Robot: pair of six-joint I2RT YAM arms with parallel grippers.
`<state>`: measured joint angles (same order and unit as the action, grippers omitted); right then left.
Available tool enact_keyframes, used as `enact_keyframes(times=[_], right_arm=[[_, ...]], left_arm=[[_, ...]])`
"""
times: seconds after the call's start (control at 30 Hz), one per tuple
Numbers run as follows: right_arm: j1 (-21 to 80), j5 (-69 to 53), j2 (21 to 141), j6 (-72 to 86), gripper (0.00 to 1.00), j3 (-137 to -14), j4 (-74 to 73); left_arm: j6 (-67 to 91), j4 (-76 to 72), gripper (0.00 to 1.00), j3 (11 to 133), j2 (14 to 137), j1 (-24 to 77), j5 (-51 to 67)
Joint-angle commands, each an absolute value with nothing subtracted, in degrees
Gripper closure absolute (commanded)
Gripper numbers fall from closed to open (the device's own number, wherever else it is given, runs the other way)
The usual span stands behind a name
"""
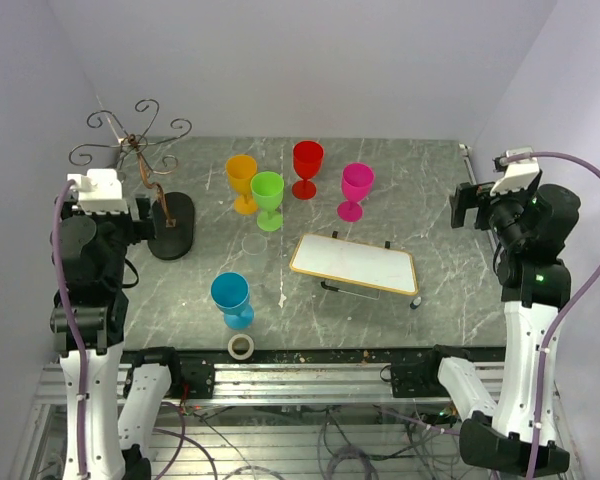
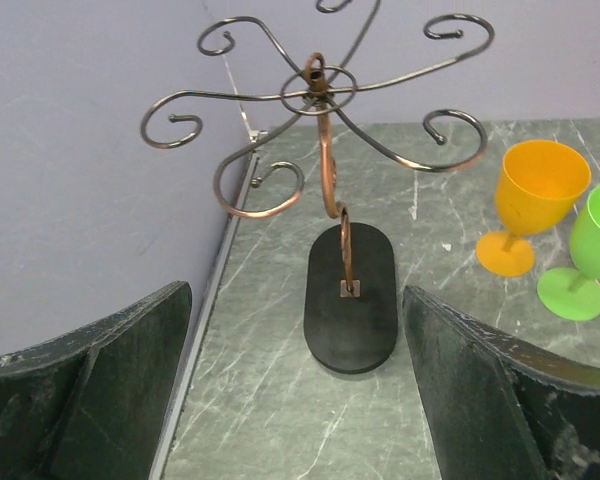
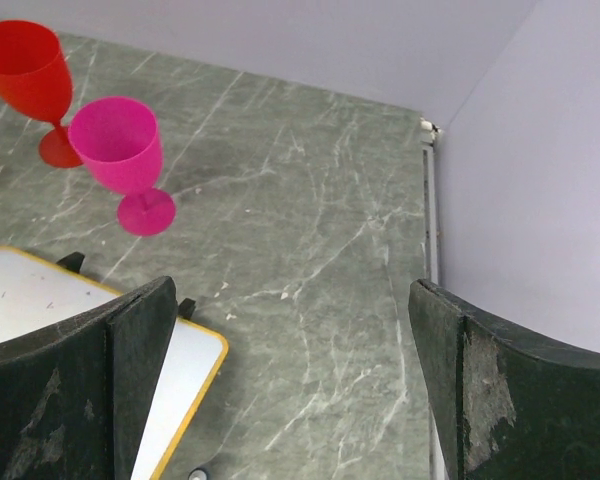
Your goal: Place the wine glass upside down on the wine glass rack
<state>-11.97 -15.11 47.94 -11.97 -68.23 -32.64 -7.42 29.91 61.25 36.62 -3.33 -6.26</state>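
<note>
Near the rack (image 2: 365, 320) our left tool (image 2: 298, 390) gapes empty, right tool (image 3: 290, 380) likewise; we should pinch the blue glass (image 1: 231, 296) squarely by its stem.

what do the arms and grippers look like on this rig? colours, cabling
The left arm and right arm match: black upper joints, white lower links, a white camera housing at the wrist, a lilac cable looping down. Right arm has a green light. The left gripper and right gripper have broad dark wedge fingers, scuffed grey.
</note>
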Motion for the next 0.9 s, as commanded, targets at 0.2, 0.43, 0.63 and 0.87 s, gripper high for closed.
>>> enact_keyframes(times=[0.2, 0.43, 0.63, 0.87], right_arm=[[-12.48, -30.37, 51.07, -17.15, 0.00, -66.03, -28.90], [-12.39, -36.14, 53.91, -19.25, 0.00, -60.67, -22.48], [-12.29, -36.66, 51.03, -17.06, 0.00, -53.99, -18.14], [-12.24, -37.17, 49.10, -16.73, 0.00, -52.00, -17.54]], left_arm=[[2.86, 30.61, 0.03, 64.33, 37.59, -11.25, 2.91], [4.90, 30.80, 0.06, 66.20, 40.68, -14.31, 11.67], [1.13, 38.46, 0.08, 76.81, 50.70, -14.27, 11.81], [-6.53, 44.12, 0.05, 88.80, 61.00, -14.18, 6.82]])
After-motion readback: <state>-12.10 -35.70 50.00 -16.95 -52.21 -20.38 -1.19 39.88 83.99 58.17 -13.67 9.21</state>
